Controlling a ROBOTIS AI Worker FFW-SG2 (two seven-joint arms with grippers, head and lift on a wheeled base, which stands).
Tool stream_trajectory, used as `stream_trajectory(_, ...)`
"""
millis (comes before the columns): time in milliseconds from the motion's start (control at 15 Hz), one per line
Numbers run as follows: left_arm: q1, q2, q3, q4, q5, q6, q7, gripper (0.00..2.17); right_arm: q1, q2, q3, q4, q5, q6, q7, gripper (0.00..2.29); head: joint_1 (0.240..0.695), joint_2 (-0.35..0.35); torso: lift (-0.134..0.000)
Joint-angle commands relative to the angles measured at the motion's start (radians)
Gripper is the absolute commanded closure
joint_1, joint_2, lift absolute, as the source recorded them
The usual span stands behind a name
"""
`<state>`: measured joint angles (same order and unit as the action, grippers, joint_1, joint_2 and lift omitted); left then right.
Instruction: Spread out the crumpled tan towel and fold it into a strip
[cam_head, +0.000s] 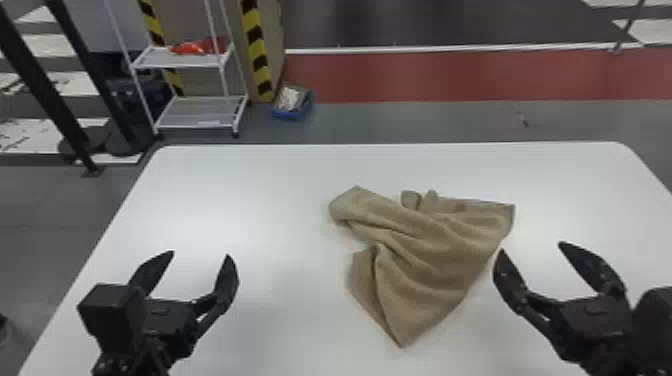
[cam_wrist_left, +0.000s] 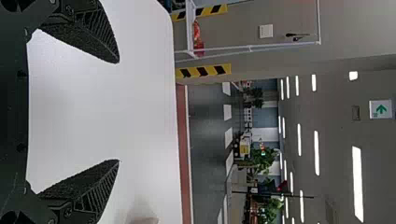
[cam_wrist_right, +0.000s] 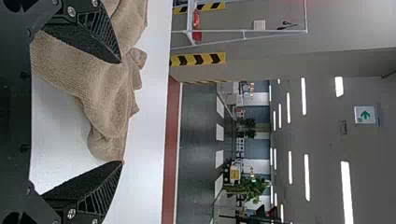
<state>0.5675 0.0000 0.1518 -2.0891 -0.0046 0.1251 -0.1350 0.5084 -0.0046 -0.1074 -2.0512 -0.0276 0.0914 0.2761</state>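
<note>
Looks down on a broad white table (cam_head: 240, 200), with a white rack (cam_head: 192, 115) beyond its far left corner. Bears, right of centre, the crumpled tan towel (cam_head: 430, 250), creased, one corner pointing nearward. Shows the left claw (cam_head: 200, 253) wide and empty, well apart leftward; the right claw (cam_head: 531, 247) equally wide and empty, near the towel's right edge.

High up in the room, I can make out a green arrow (cam_wrist_left: 381, 109) on a white sign (cam_wrist_left: 374, 103). The small mark beside the arrow is too tiny for me to read.
</note>
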Motion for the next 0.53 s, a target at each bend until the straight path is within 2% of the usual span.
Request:
stream_trajectory(0,0.0,-0.003,0.0,0.003,0.0,0.0,0.0,0.14,-0.001,0.006,0.0,0.0,0.0,0.0,0.0,0.13,0.695,0.073,-0.124)
stream_trajectory(467,0.0,-0.003,-0.011,0.004,-0.005,0.0,-0.005,0.14,-0.01,0.006,-0.017,0.008,-0.002,0.0,0.0,0.13,0.695,0.071,-0.124)
